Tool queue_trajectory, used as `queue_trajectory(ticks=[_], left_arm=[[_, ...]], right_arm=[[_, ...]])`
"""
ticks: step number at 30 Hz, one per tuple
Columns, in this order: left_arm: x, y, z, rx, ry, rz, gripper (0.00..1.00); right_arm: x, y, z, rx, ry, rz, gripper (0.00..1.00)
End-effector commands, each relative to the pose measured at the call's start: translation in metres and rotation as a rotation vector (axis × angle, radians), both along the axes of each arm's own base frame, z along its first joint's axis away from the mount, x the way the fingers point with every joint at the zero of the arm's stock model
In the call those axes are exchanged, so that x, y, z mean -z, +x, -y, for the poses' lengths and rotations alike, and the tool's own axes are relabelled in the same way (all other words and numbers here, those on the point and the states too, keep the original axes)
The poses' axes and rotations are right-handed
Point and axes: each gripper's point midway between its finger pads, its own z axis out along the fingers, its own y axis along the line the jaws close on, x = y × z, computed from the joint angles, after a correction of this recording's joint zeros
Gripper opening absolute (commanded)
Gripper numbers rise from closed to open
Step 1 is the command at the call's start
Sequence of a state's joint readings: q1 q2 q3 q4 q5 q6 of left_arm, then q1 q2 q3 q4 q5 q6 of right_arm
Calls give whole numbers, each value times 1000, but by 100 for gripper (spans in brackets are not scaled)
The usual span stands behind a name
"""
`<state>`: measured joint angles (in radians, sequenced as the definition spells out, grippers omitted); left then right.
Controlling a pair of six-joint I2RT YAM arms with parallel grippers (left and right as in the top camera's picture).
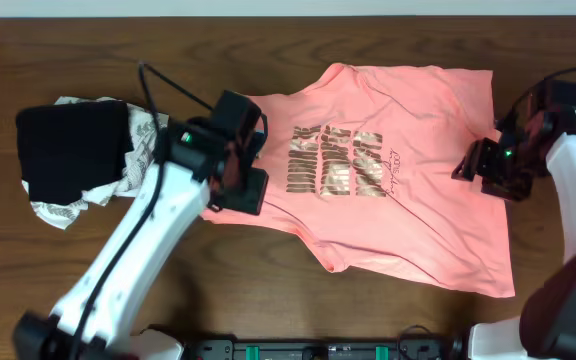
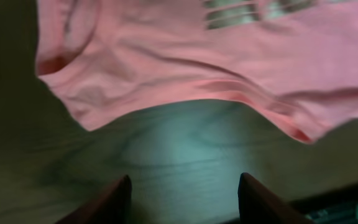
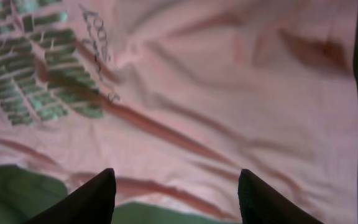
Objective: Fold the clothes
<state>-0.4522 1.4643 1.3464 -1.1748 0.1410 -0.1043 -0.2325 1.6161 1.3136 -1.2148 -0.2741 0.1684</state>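
Observation:
The salmon-pink T-shirt (image 1: 408, 190) lies spread flat on the table, its gold lettering (image 1: 340, 162) face up. My left gripper (image 1: 240, 185) hovers at the shirt's left edge, open and empty; in the left wrist view its fingers (image 2: 184, 186) are over bare wood just short of the shirt's hem (image 2: 185, 68). My right gripper (image 1: 483, 165) hovers at the shirt's right edge, open and empty; in the right wrist view its fingers (image 3: 174, 183) straddle the shirt's wrinkled edge (image 3: 229, 93).
A black folded garment (image 1: 71, 148) lies on a white cloth with grey pattern (image 1: 143, 135) at the left. The wooden table (image 1: 248, 270) surrounds the shirt. A dark rail (image 1: 318, 348) runs along the front edge.

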Motion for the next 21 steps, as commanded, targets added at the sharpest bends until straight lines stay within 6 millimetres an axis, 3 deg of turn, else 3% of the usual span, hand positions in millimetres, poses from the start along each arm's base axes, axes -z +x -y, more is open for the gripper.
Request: queue_trajectory(ticks=[1,6,10,16,21], left_arm=[[-20,-18,21,84,-46,50,56],[-15,-35,55,209,-62,69,60],[12,-33,65,203,-48,63,61],[57,-44,91,211,-175,-32,67],[78,-50,114,232,-292,-99,71]], right_arm=[[-26,-9,2,-21,-36,66,63],[-45,-32,13,58,-128,57,70],[-47,-45,15,108,-142,17,75],[-31,-56,12,159,-126,-50,78],[-6,-72,9,240,-108,-135,82]])
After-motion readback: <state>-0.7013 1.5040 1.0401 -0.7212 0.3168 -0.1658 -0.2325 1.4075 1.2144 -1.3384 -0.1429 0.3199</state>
